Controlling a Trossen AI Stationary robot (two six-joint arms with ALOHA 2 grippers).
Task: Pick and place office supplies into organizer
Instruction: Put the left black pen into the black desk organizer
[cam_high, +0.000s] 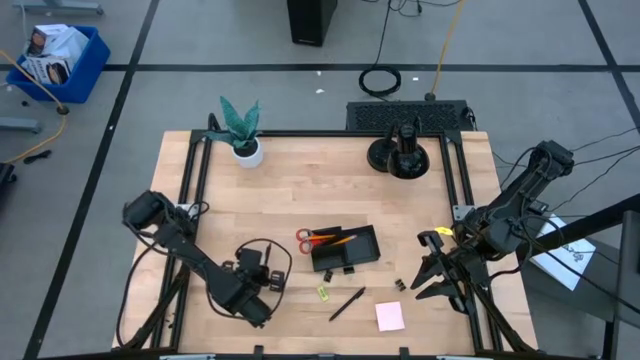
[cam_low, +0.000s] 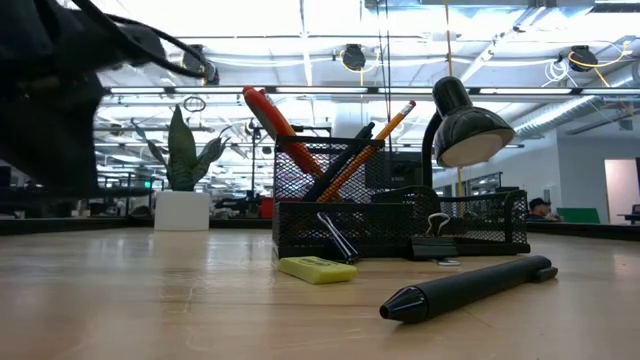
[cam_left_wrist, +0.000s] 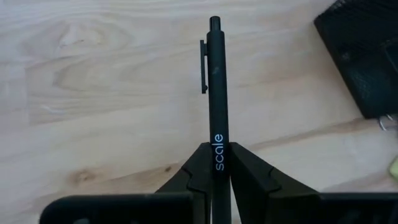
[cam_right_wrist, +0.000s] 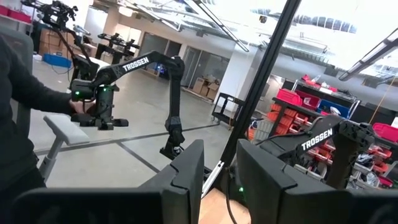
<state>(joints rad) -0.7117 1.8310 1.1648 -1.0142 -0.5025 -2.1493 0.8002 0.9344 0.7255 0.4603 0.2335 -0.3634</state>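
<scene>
Left gripper (cam_left_wrist: 219, 163) clamped on black pen (cam_left_wrist: 216, 93) (held level above table (cam_left_wrist: 93, 93)), right gripper (cam_right_wrist: 219, 180) parted, idle.

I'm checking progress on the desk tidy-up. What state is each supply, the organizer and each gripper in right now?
Left gripper: shut on a black pen, above the table.
Right gripper: open, empty, at the table's right edge.
Organizer: upright, partly filled.
Scissors: in the organizer.
Pencil: in the organizer.
Second black pen: lying on the table.
Yellow-green piece: on the table.
Pink sticky-note pad: on the table.
</scene>
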